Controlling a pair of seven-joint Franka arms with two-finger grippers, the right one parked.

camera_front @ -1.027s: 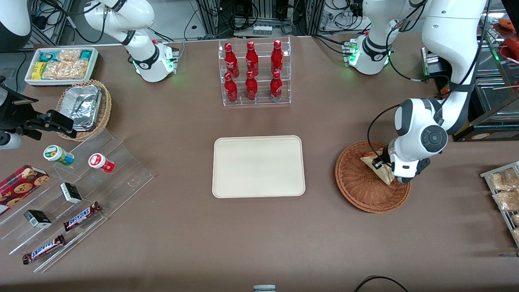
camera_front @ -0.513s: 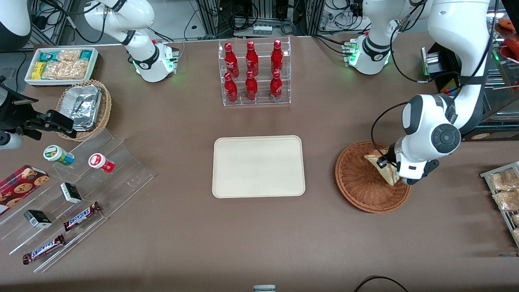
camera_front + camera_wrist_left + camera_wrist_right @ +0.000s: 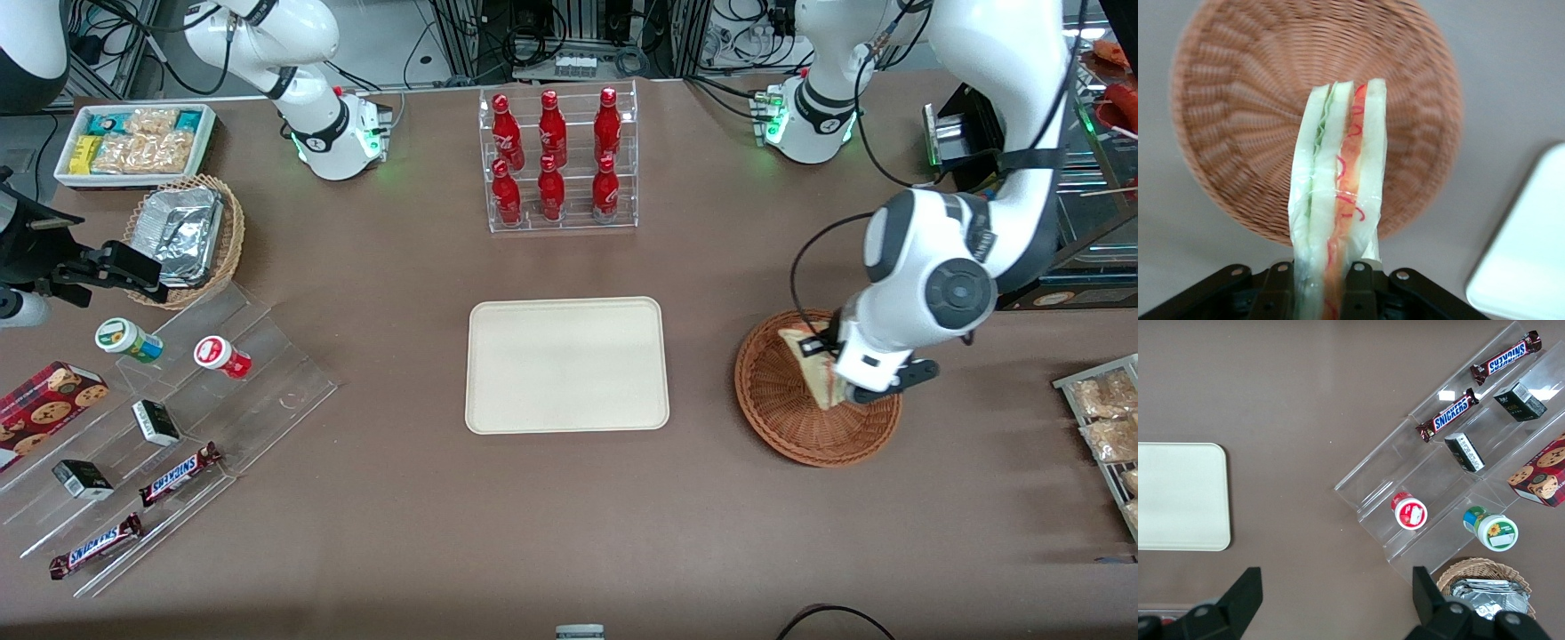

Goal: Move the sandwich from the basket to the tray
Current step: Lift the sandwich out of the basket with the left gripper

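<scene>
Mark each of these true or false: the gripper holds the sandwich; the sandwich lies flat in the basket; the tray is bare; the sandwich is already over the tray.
1. The gripper holds the sandwich. True.
2. The sandwich lies flat in the basket. False: it hangs clear above the basket, gripped by one end.
3. The tray is bare. True.
4. The sandwich is already over the tray. False: it is above the basket, toward the working arm's end of the table.
</scene>
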